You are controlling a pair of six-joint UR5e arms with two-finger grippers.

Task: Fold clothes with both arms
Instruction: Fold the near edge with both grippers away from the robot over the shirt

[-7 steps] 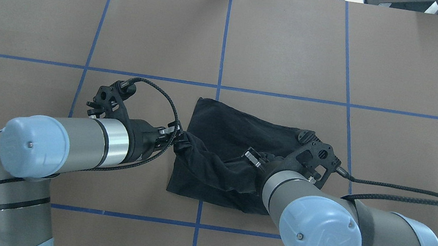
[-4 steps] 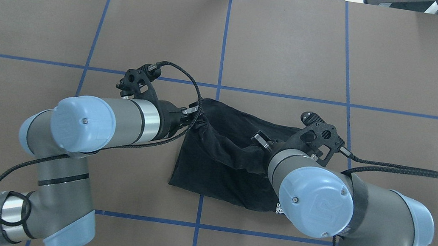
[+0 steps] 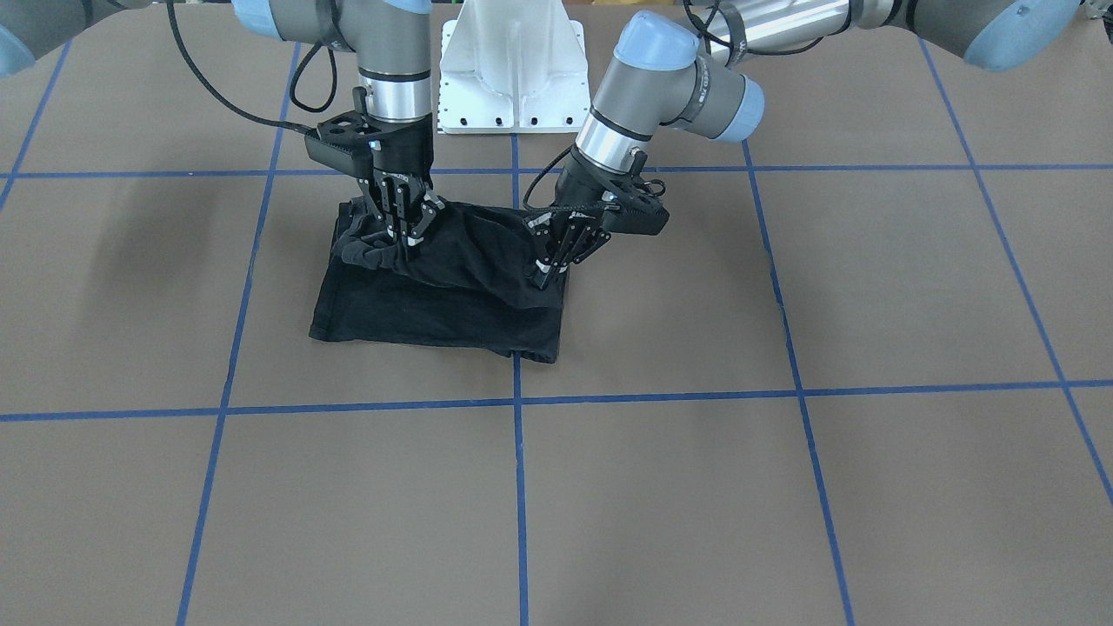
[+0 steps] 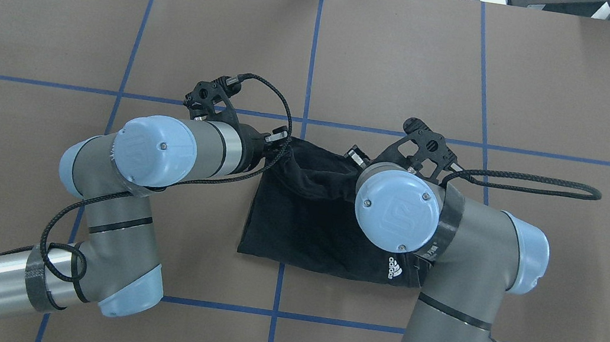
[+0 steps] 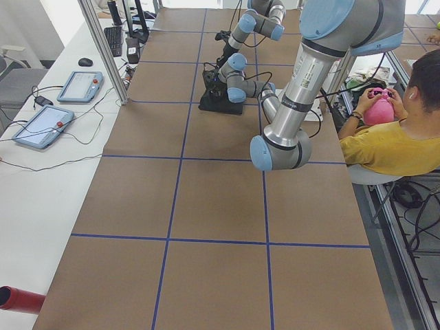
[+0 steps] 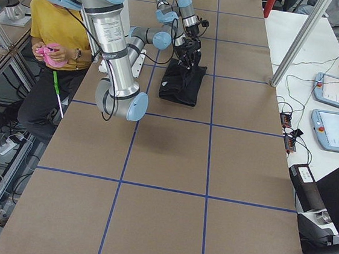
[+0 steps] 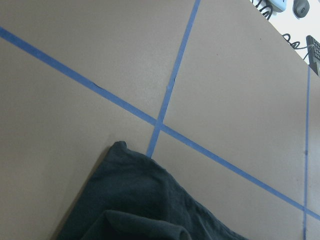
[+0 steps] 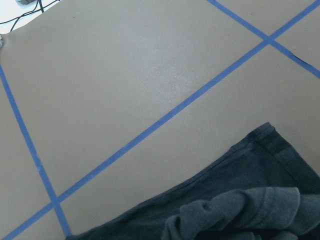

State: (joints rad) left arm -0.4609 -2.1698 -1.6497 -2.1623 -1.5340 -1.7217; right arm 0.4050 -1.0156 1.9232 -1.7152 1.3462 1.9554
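Since the earlier frame, left claw (image 3: 549, 261) and right claw (image 3: 398, 236), each pinching a raised edge of the T-shirt (image 3: 435, 304) lying on the tabletop (image 3: 696, 487), have been carried forward; unequal pull could skew the fold.

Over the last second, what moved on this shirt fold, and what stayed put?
The left hand and right hand kept their pinch on the black T-shirt and carried its gathered edge away from the robot, toward the far side. A white logo near the near edge came into view. The lower layer stayed flat on the table, about where it was.
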